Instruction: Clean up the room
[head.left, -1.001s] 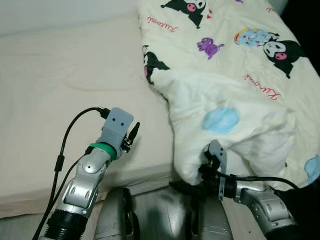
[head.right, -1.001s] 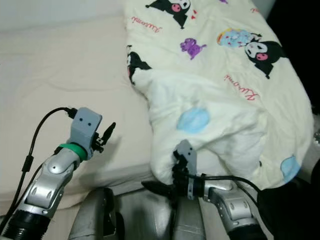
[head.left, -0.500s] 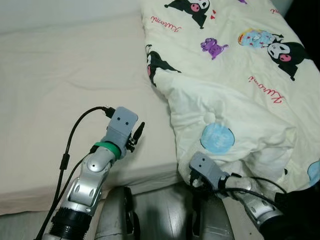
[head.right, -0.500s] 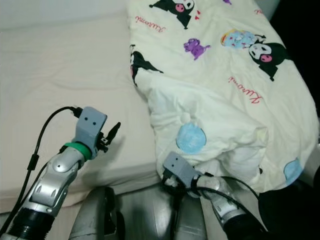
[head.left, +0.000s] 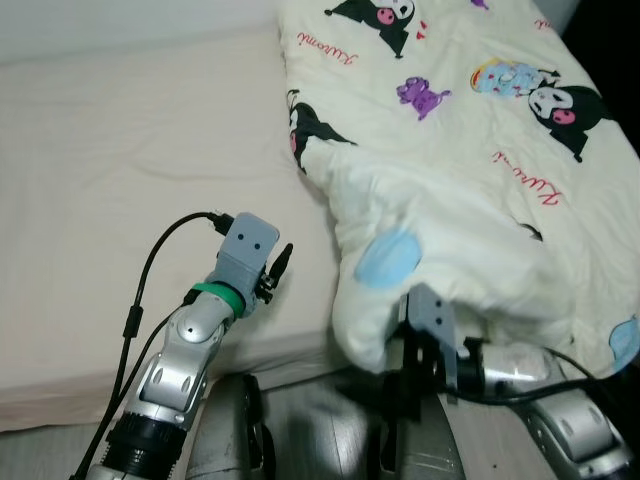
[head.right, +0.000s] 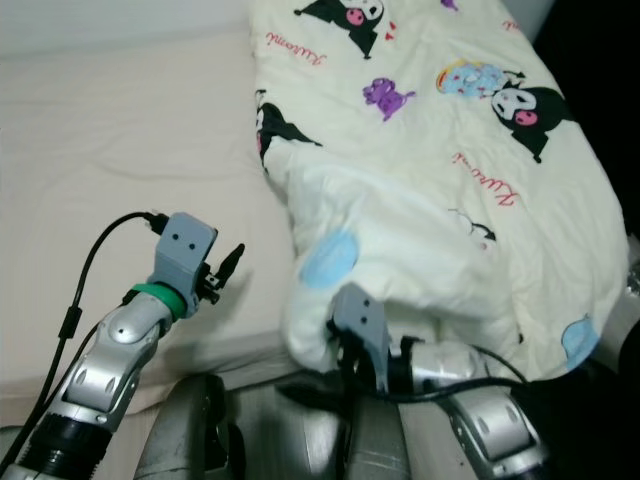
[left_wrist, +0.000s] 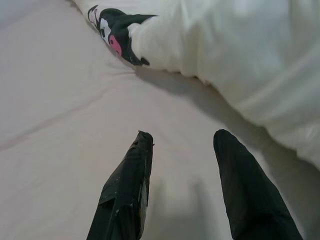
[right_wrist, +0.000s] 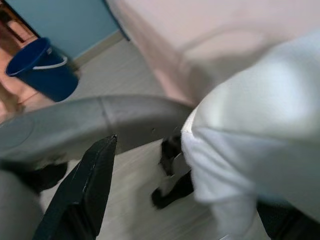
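A cream quilt (head.left: 470, 150) printed with cartoon figures covers the right half of the bed. Its near corner is bunched up at the mattress (head.left: 120, 180) edge. My right gripper (head.left: 398, 380) is under that corner, in front of the bed. In the right wrist view one black finger (right_wrist: 90, 190) stands apart from the white quilt fold (right_wrist: 260, 130), which lies between the spread fingers; the other finger is mostly hidden behind it. My left gripper (left_wrist: 182, 137) hovers open and empty over the bare mattress, left of the quilt's edge (left_wrist: 210, 50).
My grey legs (head.left: 235, 430) stand close against the bed's near side on pale flooring. A blue bucket (right_wrist: 42, 67) sits on the floor by a teal wall. Dark space borders the bed at the far right (head.left: 610, 60).
The quilt's near corner has bunched up and shifted left, its blue dot with it. My right wrist has turned and risen under it. The left arm has barely moved.
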